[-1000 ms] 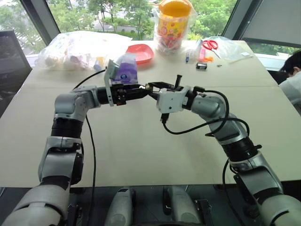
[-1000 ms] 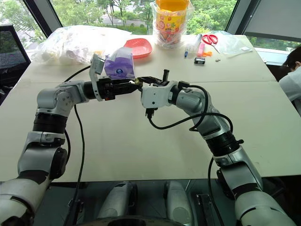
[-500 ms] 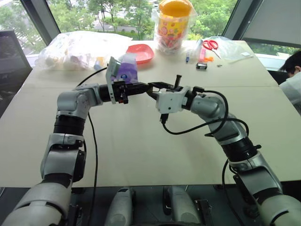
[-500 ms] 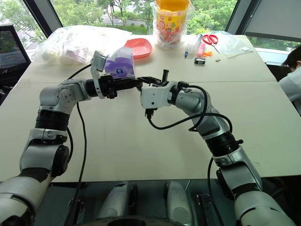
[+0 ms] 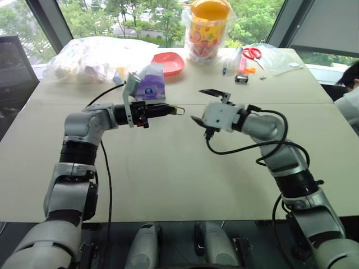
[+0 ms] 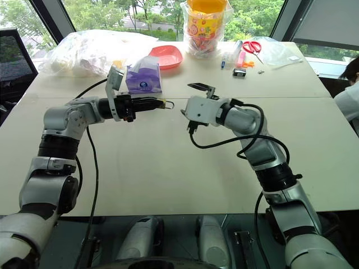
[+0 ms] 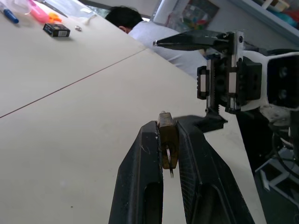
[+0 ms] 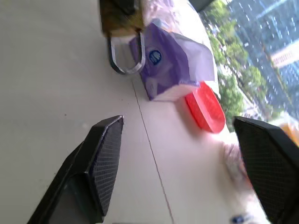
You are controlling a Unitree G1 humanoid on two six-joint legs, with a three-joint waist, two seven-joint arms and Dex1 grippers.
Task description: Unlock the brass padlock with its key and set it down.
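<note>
padlock (image 7: 167, 142) pinched between left gripper (image 7: 168, 135) fingers, clear of table (image 5: 168, 168), brass body clamped, silver shackle sticking out past fingertips toward right gripper (image 5: 203, 106). likely held level like this so other hand can reach it. sliver under body may be key (image 7: 170, 171); cannot tell. right gripper just beside, facing shackle, jaws spread wide, holding nothing. purple tissue pack (image 6: 143, 78) and red dish (image 6: 165, 56) beyond left gripper. person (image 7: 145, 28) past table edge.

Bright window daylight, perhaps overexposed.
</note>
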